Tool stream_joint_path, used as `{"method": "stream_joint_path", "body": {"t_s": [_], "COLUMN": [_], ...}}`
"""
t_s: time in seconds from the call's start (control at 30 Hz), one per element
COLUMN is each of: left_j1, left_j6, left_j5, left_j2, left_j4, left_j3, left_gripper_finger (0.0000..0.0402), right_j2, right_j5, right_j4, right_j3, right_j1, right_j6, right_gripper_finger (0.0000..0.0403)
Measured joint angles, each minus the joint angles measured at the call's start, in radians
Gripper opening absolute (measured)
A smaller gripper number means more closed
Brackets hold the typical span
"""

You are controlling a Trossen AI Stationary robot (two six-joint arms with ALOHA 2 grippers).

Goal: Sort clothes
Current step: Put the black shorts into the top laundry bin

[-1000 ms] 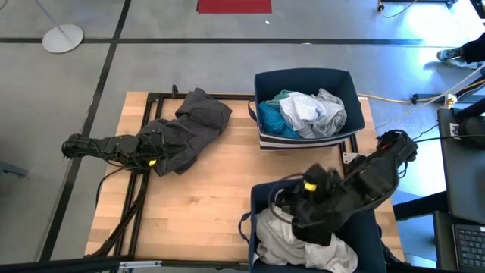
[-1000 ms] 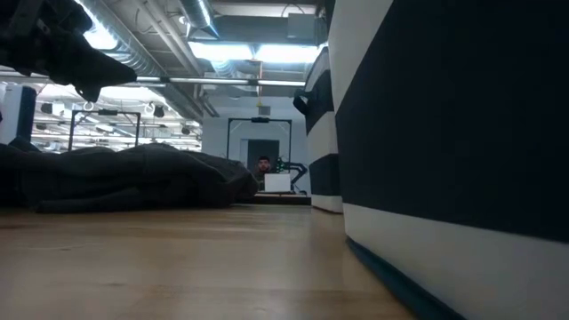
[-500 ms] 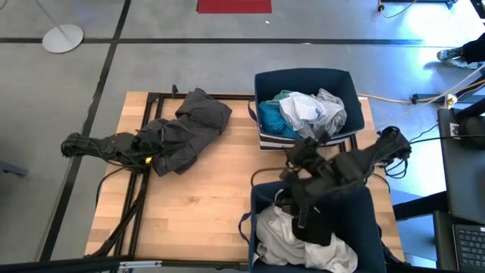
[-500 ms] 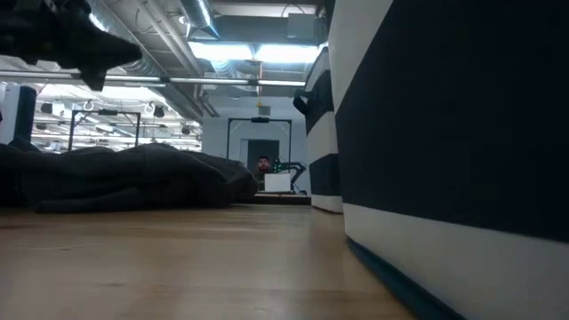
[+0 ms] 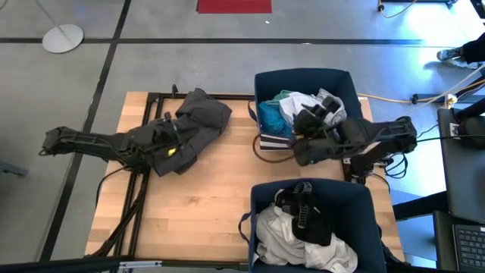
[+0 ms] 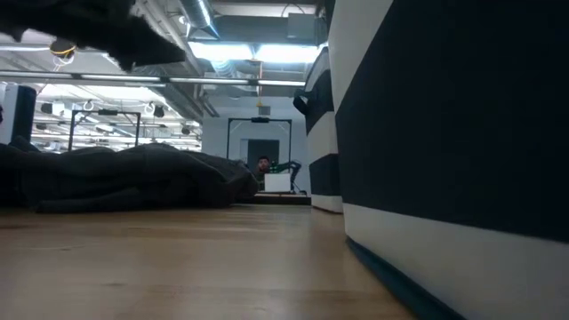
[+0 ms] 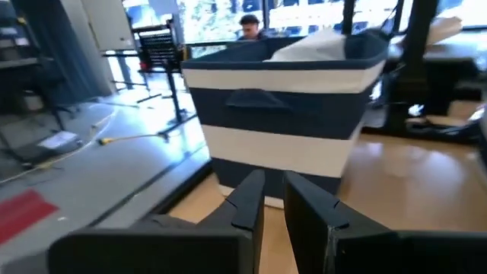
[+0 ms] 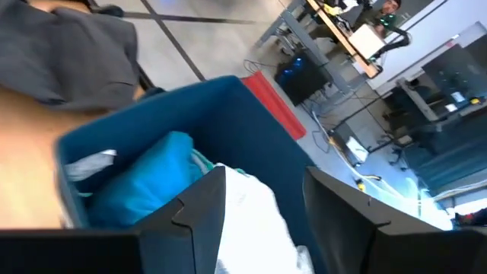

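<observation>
A dark grey garment (image 5: pixel 203 114) lies spread on the table's far left; it also shows in the low view (image 6: pixel 133 173). My left gripper (image 5: pixel 180 138) hangs over its near part, empty, with only a narrow slit between its fingers (image 7: pixel 274 190). My right gripper (image 5: pixel 299 140) is open and empty (image 8: pixel 262 198) at the near left side of the far navy bin (image 5: pixel 303 74). That bin holds turquoise (image 8: pixel 152 179), white (image 5: pixel 303 110) and pale grey-blue clothes. The near bin (image 5: pixel 360 208) holds a white garment (image 5: pixel 279 235) and a black one (image 5: pixel 307 216).
A black frame and cables (image 5: pixel 140 201) run along the table's left side. Bare wood (image 5: pixel 212 197) lies between the grey garment and the bins. The near bin's striped wall (image 6: pixel 444 133) fills the right of the low view. A person (image 7: pixel 248 23) is in the room behind.
My right gripper has gone from above the near bin toward the table's far edge, ending over the far bin; the black garment stays in the near bin. My left gripper has gone toward the table's right edge over the dark grey garment, which has not moved.
</observation>
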Motion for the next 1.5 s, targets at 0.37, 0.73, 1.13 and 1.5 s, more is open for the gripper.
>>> {"method": "stream_joint_path", "body": {"t_s": [0.37,0.73,1.13,1.5], "left_j1": [0.122,0.174,0.253,0.296], "left_j6": [-0.017,-0.193,-0.355,-0.364], "left_j5": [0.022,0.031,0.211,0.084], "left_j2": [0.301,0.599,0.821,0.982], "left_j4": [-0.342,-0.627,-0.716,-0.766], "left_j3": [0.323,0.49,0.491,0.491], "left_gripper_finger": [0.0165,0.0267,0.0269,0.0269], "right_j2": [-0.005,-0.005,-0.005,-0.005], "right_j5": [-0.058,-0.16,-0.216,-0.256], "right_j4": [0.0,0.001,0.0,0.0], "right_j3": [0.0,0.0,0.0,0.0], "right_j1": [-0.053,-0.051,-0.051,-0.051], "right_j6": [-0.108,-0.197,-0.226,-0.225], "right_gripper_finger": [0.0177,0.0177,0.0177,0.0177]}}
